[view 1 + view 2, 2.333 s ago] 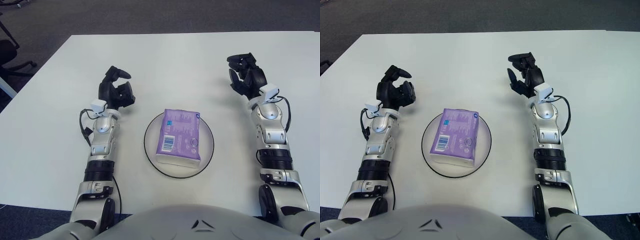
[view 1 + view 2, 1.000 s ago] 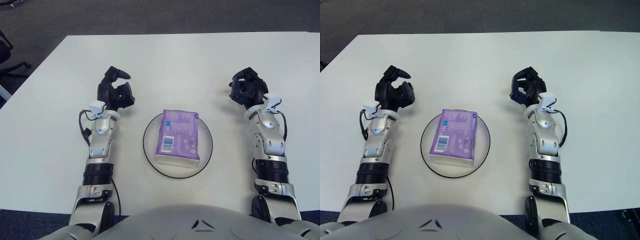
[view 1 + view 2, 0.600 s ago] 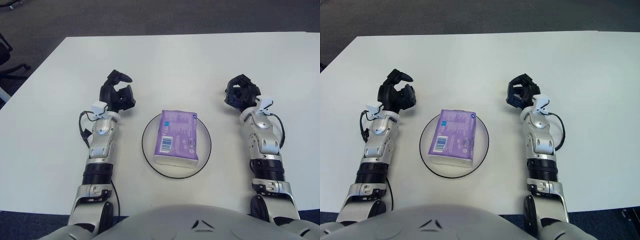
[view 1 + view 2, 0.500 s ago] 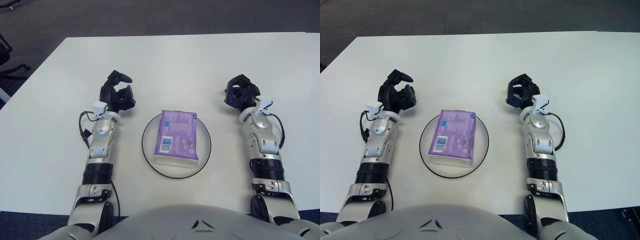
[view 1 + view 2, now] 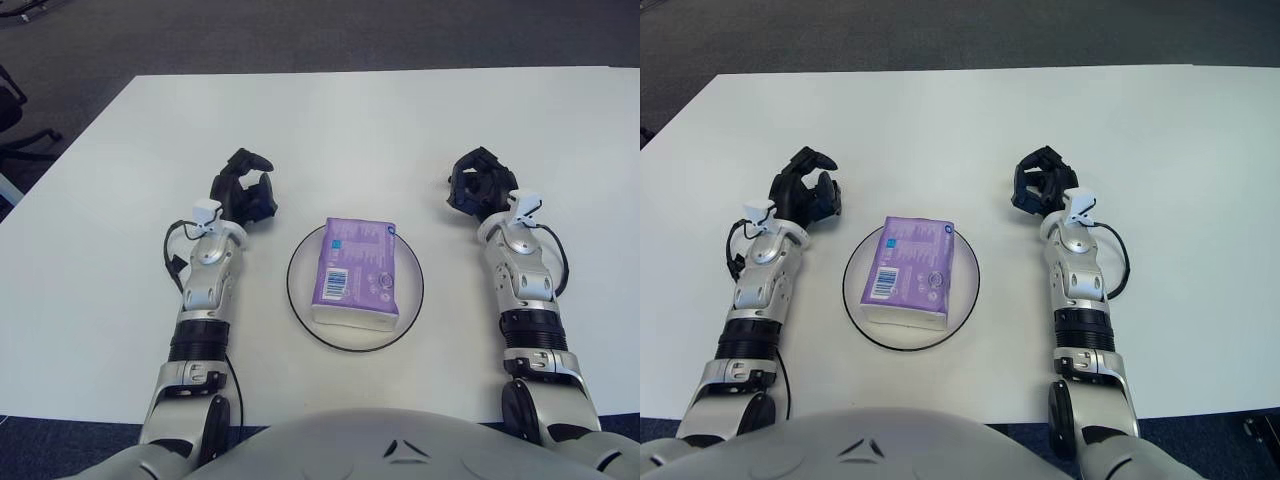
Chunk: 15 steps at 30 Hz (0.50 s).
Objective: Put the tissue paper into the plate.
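Observation:
A purple pack of tissue paper (image 5: 356, 273) lies flat inside the round clear plate (image 5: 409, 281) with a dark rim, at the near middle of the white table. My left hand (image 5: 244, 192) is just left of the plate, fingers curled and holding nothing. To the right of the plate, my right hand (image 5: 480, 187) also has its fingers curled, with nothing in them. Neither hand touches the pack or the plate.
The white table (image 5: 340, 130) stretches far behind the plate. Dark carpet floor (image 5: 300, 35) lies beyond its far edge, and a chair base (image 5: 15, 105) shows at the far left.
My left hand has moved slightly right and curled its fingers tighter. The right hand pulled back from farther out and curled shut earlier; it is now nearly still. The pack stays in the plate.

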Each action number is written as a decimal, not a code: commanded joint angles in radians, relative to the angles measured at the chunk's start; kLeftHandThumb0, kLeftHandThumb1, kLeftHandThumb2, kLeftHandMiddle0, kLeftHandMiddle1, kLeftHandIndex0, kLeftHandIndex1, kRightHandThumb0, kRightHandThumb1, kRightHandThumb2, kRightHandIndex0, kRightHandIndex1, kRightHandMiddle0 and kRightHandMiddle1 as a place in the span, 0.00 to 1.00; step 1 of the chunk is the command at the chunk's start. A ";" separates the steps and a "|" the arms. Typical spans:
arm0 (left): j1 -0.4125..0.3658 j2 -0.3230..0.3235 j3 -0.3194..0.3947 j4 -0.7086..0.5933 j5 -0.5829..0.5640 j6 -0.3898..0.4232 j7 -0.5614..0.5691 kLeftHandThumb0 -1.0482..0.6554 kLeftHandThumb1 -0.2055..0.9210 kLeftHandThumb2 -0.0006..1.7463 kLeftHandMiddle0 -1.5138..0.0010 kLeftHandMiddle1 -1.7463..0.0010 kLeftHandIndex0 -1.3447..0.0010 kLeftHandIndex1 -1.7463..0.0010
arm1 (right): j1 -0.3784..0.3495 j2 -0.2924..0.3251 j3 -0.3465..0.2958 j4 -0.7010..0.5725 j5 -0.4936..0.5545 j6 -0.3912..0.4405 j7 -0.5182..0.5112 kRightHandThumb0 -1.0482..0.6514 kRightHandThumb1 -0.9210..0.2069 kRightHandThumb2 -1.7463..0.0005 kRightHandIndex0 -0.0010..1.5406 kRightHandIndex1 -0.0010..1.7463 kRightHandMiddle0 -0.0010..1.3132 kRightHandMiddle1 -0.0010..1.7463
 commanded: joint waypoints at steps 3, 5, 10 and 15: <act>0.129 -0.043 0.003 0.107 -0.006 0.032 -0.003 0.36 0.57 0.67 0.15 0.00 0.61 0.00 | 0.074 0.027 0.004 0.061 -0.022 0.031 -0.027 0.36 0.44 0.33 0.67 1.00 0.40 1.00; 0.128 -0.044 0.003 0.109 -0.004 0.035 -0.001 0.36 0.57 0.67 0.15 0.00 0.61 0.00 | 0.073 0.027 0.005 0.063 -0.025 0.033 -0.031 0.36 0.43 0.33 0.67 1.00 0.40 1.00; 0.126 -0.045 0.004 0.118 0.000 0.040 0.001 0.36 0.58 0.66 0.15 0.00 0.62 0.00 | 0.069 0.028 0.005 0.076 -0.029 0.033 -0.037 0.36 0.43 0.33 0.67 1.00 0.40 1.00; 0.123 -0.047 0.007 0.127 -0.003 0.049 -0.001 0.36 0.58 0.66 0.15 0.00 0.62 0.00 | 0.065 0.027 0.004 0.090 -0.029 0.026 -0.035 0.36 0.43 0.34 0.67 1.00 0.39 1.00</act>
